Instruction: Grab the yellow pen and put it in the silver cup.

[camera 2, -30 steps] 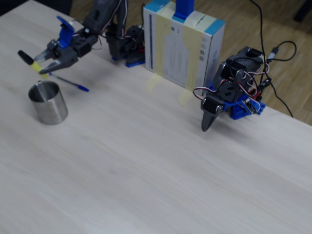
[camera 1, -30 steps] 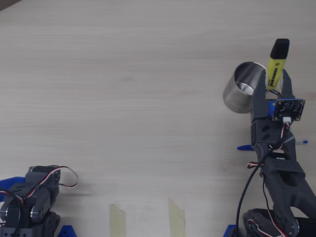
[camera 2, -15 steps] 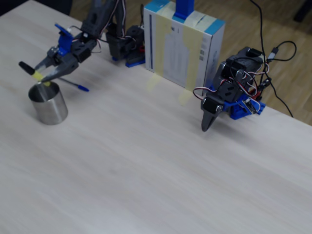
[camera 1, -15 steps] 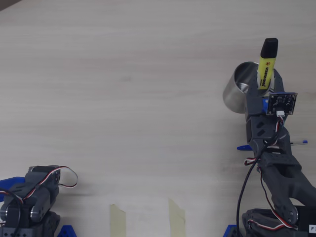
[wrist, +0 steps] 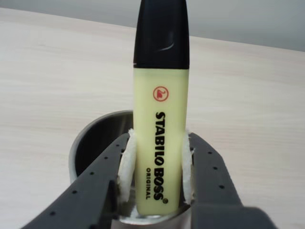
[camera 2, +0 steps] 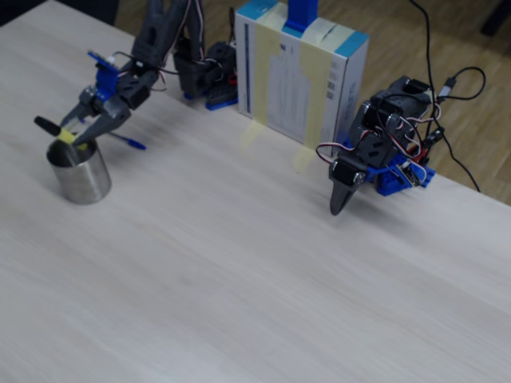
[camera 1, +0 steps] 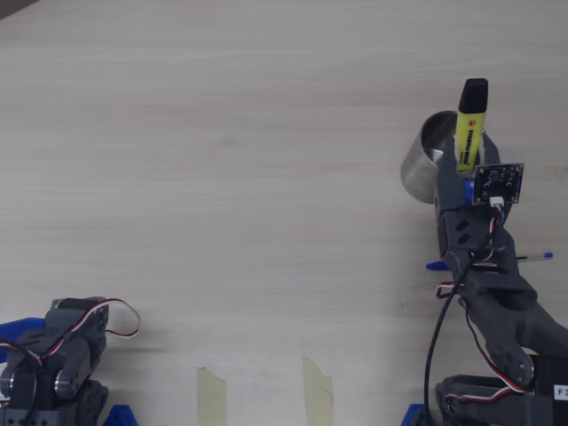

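Observation:
The yellow pen [camera 1: 469, 133], a chunky highlighter with a black cap, is held cap-up between my gripper's [camera 1: 461, 170] white-padded fingers [wrist: 126, 167]. In the wrist view the yellow pen [wrist: 159, 133] stands upright, with its lower end just inside the rim of the silver cup [wrist: 90, 140]. The silver cup [camera 1: 420, 167] stands at the right of the overhead view, directly under the gripper. In the fixed view the gripper [camera 2: 78, 137] hovers over the cup [camera 2: 80, 179] at the far left, with the pen [camera 2: 57, 132] tilted and its cap pointing left.
A thin blue ballpoint pen [camera 1: 532, 257] lies on the table beside my arm and also shows in the fixed view [camera 2: 128, 143]. A second idle arm [camera 2: 375, 159] rests folded at the other side [camera 1: 53, 355]. A taped box [camera 2: 299, 80] stands between the arms. Two tape strips [camera 1: 211, 395] mark the table edge.

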`<control>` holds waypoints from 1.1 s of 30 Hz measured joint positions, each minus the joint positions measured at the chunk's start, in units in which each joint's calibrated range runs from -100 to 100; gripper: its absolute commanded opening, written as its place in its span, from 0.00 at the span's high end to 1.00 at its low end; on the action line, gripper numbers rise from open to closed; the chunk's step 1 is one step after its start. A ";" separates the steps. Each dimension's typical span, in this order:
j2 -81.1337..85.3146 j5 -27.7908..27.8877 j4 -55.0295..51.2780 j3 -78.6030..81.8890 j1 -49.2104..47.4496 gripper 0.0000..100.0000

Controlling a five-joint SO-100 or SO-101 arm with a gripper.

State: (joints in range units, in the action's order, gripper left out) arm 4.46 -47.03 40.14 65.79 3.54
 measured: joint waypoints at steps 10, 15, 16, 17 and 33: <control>-2.33 0.00 0.00 -2.32 0.00 0.98; -2.50 0.00 0.00 -2.32 0.00 0.97; -2.58 -0.05 0.00 -2.32 0.00 0.97; -2.58 -0.10 0.00 -2.32 0.00 0.97; -2.67 -4.17 0.00 -2.32 -1.25 0.89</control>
State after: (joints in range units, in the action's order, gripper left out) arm 1.79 -51.20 40.14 63.47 2.29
